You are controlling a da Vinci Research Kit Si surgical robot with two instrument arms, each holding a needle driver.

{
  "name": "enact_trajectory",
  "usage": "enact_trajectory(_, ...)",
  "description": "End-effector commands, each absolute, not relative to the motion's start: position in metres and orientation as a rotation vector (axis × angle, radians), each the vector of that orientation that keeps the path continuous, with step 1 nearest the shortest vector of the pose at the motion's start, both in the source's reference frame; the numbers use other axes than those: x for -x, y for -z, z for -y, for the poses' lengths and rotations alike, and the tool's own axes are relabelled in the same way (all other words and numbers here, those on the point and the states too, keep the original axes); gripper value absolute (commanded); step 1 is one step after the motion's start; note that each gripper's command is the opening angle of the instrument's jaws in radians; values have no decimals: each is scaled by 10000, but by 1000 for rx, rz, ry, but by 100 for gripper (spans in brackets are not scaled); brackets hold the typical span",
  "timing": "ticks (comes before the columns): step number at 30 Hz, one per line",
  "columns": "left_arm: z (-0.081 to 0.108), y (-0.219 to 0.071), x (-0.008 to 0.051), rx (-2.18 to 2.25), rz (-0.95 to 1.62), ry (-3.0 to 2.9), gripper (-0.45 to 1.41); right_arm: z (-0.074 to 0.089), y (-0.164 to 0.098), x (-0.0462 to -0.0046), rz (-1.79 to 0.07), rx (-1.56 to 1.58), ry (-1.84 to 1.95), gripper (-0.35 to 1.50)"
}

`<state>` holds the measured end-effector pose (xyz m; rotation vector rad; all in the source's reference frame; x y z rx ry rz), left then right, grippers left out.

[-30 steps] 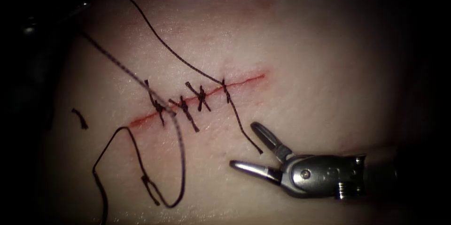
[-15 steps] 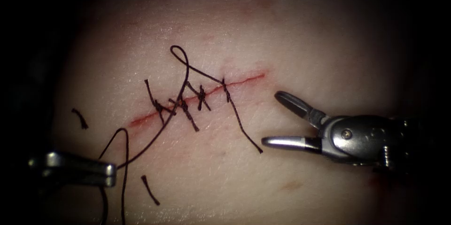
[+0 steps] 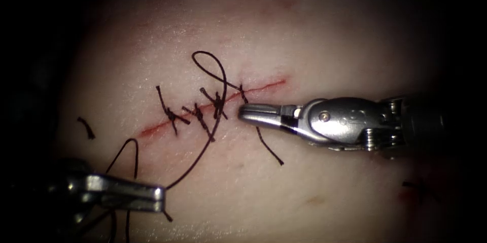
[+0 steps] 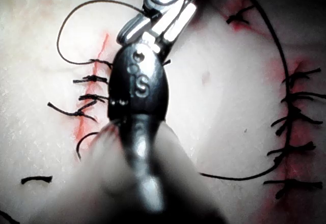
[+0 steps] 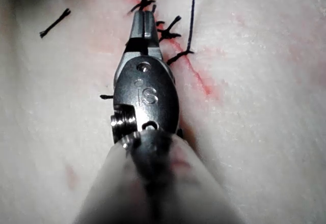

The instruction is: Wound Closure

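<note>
Dark thread (image 3: 209, 121) loops over cut (image 3: 213, 105) in tissue (image 3: 324, 45). Left tool (image 3: 152, 198) pinched on thread, low left. Right tool (image 3: 246, 112) closed at newest stitch, empty, in front of short tail. Looks like knot-tying. No needle seen.

1. A short cut scrap of thread (image 3: 86, 128) lies on the tissue (image 3: 355, 45), well left of the cut (image 3: 264, 86).
2. A faint reddish mark (image 3: 314, 201) stains the surface right of the cut.
3. The left wrist view shows a second stitched line (image 4: 290, 127), red-stained.
</note>
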<state>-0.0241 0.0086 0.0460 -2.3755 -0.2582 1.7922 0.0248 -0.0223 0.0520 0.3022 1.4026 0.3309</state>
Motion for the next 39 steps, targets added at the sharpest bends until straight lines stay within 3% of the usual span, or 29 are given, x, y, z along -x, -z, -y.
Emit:
enact_trajectory(1,-86,-467,250,2372,262,-1790,-45,218,-529,-263,-1407,-304,-333,-35)
enact_trajectory(11,-92,-502,270,2329,264,-1809,-45,182,-531,-290,-1573,-458,-402,-35)
enact_trajectory(24,-102,-600,287,2183,290,-1911,-45,165,-506,-285,-1728,-670,-337,-35)
enact_trajectory(30,-103,-630,278,2148,293,-1932,-45,168,-505,-279,-1750,-726,-287,-35)
enact_trajectory(39,-123,-640,271,2137,290,-1930,-45,173,-505,-275,-1623,-870,-9,-35)
